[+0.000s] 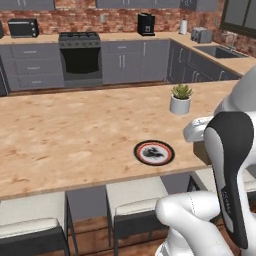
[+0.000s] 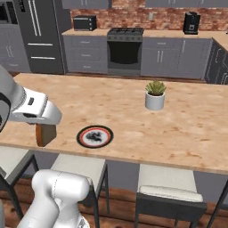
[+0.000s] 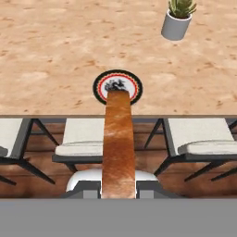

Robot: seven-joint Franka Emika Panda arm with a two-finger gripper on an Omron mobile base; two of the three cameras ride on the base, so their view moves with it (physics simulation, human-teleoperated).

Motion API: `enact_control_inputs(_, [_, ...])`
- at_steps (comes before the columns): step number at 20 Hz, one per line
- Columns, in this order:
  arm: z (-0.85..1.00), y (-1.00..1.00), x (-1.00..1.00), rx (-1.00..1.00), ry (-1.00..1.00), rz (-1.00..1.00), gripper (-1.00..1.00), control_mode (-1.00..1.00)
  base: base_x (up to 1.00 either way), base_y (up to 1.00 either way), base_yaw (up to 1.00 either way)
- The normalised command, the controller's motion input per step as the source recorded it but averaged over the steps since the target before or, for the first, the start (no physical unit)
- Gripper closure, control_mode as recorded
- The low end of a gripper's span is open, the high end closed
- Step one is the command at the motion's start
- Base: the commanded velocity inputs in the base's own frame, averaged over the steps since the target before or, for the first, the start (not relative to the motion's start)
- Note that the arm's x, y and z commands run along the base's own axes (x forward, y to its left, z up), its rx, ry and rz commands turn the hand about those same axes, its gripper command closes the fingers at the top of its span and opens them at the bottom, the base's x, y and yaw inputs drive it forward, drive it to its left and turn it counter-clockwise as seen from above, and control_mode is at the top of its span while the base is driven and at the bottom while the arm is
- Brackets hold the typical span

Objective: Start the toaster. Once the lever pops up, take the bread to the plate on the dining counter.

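Note:
The bread [image 3: 119, 143], a tan-brown slice seen edge-on, stands between my gripper [image 3: 118, 189] fingers, which are shut on it. In the right base view the bread [image 2: 44, 133] hangs under my hand at the front edge of the dining counter [image 2: 178, 129], just left of the plate [image 2: 94, 136]. From the left base view, the slice [image 1: 201, 151] is right of the round, red-ringed plate [image 1: 154, 152]. The hand view has the plate [image 3: 104, 85] lying beyond the bread's far end. The silver-grey toaster [image 1: 201, 35] sits far off on the back right counter.
A potted plant [image 1: 180, 98] in a white pot stands on the dining counter behind the plate. Cream-cushioned stools [image 2: 167, 182] line the counter's near side below my hand. A stove [image 1: 80, 52], a black coffee machine [image 1: 146, 24] and a sink [image 1: 220, 50] are along the far walls.

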Motion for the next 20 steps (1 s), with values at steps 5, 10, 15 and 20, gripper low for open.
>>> enact_control_inputs(5, [-0.18,-0.18,0.45,0.09,0.0,0.05,1.0,-1.0,0.26,-0.03,0.02])
enact_control_inputs(10, [-0.48,-0.37,0.92,0.17,0.0,0.13,1.0,-1.0,0.0,0.0,0.0])
enact_control_inputs(15, [-0.67,-0.22,0.75,0.07,0.0,0.16,1.0,-1.0,0.0,0.0,0.0])
enact_control_inputs(20, [-0.68,0.0,0.59,0.0,-0.05,0.07,1.0,-1.0,0.0,0.0,0.0])
